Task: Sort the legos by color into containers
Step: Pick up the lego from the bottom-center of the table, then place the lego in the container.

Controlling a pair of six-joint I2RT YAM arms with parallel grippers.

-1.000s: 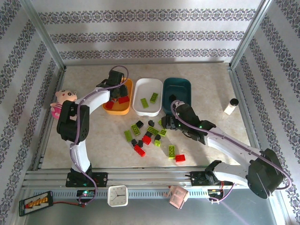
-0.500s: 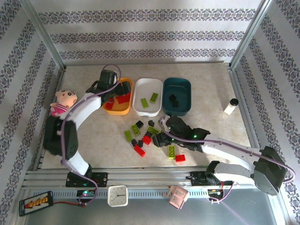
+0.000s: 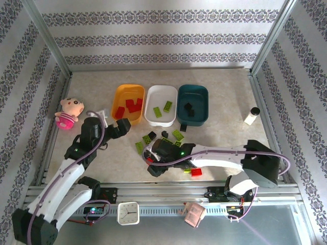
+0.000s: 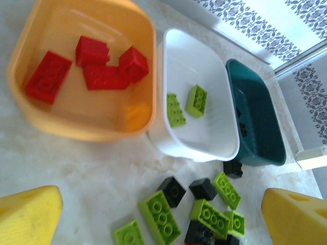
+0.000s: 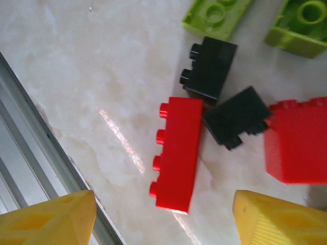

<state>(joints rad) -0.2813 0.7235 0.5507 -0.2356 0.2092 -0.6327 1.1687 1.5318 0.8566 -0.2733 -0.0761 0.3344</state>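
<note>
Three containers stand in a row at the back: an orange-yellow tray (image 3: 120, 97) holding red legos (image 4: 104, 76), a white tray (image 3: 161, 120) with two lime green legos (image 4: 196, 99), and a dark teal tray (image 3: 201, 94) with black ones. Loose green, black and red legos (image 3: 176, 137) lie scattered in front of them. My left gripper (image 3: 124, 126) hangs open over the table, left of the pile and near the orange tray. My right gripper (image 5: 163, 219) is open just above a long red lego (image 5: 176, 153) lying on its side, one finger on each side and apart from it.
Two black legos (image 5: 209, 69) and another red lego (image 5: 299, 140) lie close to the long red one. The metal table rail (image 5: 30, 132) runs just beside it. A pink doll (image 3: 67, 112) sits at the left edge and a white bottle (image 3: 251, 115) at the right.
My left gripper has opened and drawn back from the orange tray toward the near left. My right gripper has swung from beside the teal tray to the near side of the pile.
</note>
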